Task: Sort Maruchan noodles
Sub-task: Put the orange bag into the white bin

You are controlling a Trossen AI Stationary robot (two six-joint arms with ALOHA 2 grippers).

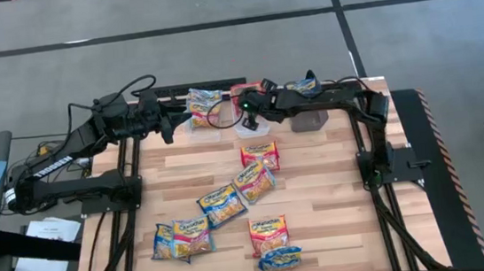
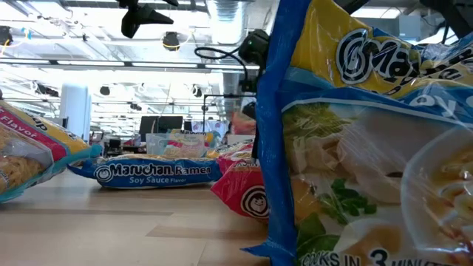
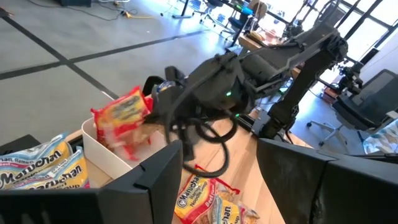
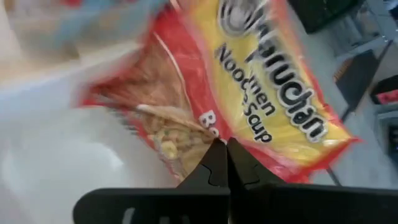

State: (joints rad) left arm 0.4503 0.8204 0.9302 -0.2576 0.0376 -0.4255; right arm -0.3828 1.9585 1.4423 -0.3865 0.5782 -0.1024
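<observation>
My right gripper [image 1: 245, 108] is shut on a red-edged Maruchan noodle packet [image 3: 121, 115] at the table's far edge, over a white bin [image 3: 106, 149]. Beside it, a clear bin [image 1: 206, 121] holds blue-edged packets [image 1: 203, 99], and a grey bin [image 1: 310, 118] holds another packet [image 1: 304, 84]. Several more packets [image 1: 255, 174] lie flat on the wooden table [image 1: 337, 197], down to its near edge. At the far left, next to the clear bin, my left gripper [image 3: 217, 186] waits open, with nothing between its fingers. My right gripper pinches the packet's red edge [image 4: 208, 134] between its two shut fingertips [image 4: 214, 165]. The fingers slant downward from the table's right side. The packet [image 4: 249, 93] sticks out beyond them, tilted, clear of the table, with its lower end at the mouth of the white bin.
The three bins stand in a row along the far edge. A blue-edged packet [image 2: 355, 148] stands close in front of the low camera and blocks much of that view. The arms' black frames [image 1: 113, 188] run down both sides of the table.
</observation>
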